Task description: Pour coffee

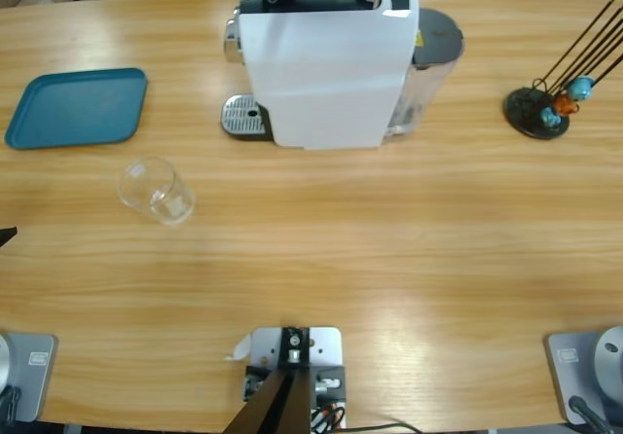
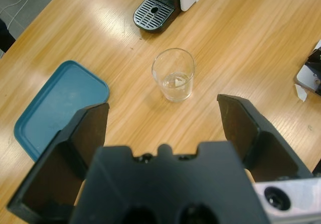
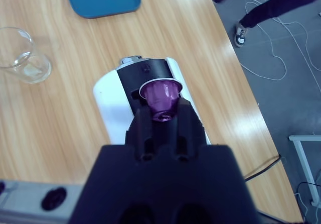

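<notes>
Purple capsule (image 3: 161, 97) sits clamped in the right gripper (image 3: 161, 114), directly above the coffee machine (image 3: 150, 98) slot — left gripper (image 2: 163, 128), jaws apart, faces the glass tumbler (image 2: 173, 75).

No lettering, brand name, number or sign can be read anywhere on the wooden table (image 1: 389, 259). The white coffee machine (image 1: 326, 69) presents a plain white shell to the overhead camera. A small yellow patch at its right edge, beside the tank, may be a sticker, but nothing on it is legible. The teal tray (image 1: 78, 108) and clear glass (image 2: 173, 75) are unmarked.
</notes>
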Robot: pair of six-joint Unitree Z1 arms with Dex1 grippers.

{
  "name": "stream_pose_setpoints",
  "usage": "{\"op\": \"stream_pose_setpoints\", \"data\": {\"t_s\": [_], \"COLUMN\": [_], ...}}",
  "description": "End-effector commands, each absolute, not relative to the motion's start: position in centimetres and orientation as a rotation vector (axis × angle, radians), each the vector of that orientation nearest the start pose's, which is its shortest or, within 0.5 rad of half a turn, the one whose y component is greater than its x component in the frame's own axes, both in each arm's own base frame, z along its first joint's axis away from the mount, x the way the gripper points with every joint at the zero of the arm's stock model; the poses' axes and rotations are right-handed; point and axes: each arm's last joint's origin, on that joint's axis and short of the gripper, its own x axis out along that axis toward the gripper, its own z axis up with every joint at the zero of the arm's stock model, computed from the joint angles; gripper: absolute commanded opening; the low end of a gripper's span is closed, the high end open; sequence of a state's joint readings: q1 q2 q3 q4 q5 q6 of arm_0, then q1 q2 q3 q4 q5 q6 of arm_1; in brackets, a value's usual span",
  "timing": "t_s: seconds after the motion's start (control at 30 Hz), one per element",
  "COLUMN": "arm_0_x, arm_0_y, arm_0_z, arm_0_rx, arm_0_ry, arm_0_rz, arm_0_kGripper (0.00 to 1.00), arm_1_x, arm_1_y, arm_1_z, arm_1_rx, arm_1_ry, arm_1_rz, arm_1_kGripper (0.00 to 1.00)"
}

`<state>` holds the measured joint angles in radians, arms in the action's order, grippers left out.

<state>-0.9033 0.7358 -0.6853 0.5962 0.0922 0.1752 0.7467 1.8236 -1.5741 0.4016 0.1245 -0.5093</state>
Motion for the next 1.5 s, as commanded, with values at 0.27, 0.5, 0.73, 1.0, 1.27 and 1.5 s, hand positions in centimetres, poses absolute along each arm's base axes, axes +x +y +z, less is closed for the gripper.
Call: {"op": "stream_pose_setpoints", "data": {"t_s": [0.27,0.5,0.73,1.0,1.27,1.5], "arm_0_x": [3.7,3.7,3.6,3.6,3.7,3.9], "arm_0_y": [-3.8,-3.8,-3.7,-3.7,-3.9,-4.2], "arm_0_z": [30.2,30.2,30.3,30.2,30.2,31.2], "arm_0_rx": [0.492,0.492,0.491,0.490,0.493,0.479], "arm_0_ry": [0.521,0.520,0.517,0.519,0.522,0.518], "arm_0_rz": [-0.820,-0.820,-0.820,-0.820,-0.820,-0.832], "arm_0_kGripper": [0.936,0.936,0.931,0.931,0.931,0.941], "arm_1_x": [29.7,29.9,30.1,29.7,27.9,21.4], "arm_1_y": [30.0,29.9,30.1,30.1,29.9,28.0], "arm_1_z": [33.8,33.9,33.6,33.5,36.0,39.8], "arm_1_rx": [-0.672,-0.691,-0.692,-0.699,-0.662,-0.554], "arm_1_ry": [0.506,0.504,0.505,0.507,0.415,0.381], "arm_1_rz": [1.061,1.013,1.010,0.983,1.031,1.074], "arm_1_kGripper": [0.000,0.000,0.013,0.971,0.633,0.000]}}
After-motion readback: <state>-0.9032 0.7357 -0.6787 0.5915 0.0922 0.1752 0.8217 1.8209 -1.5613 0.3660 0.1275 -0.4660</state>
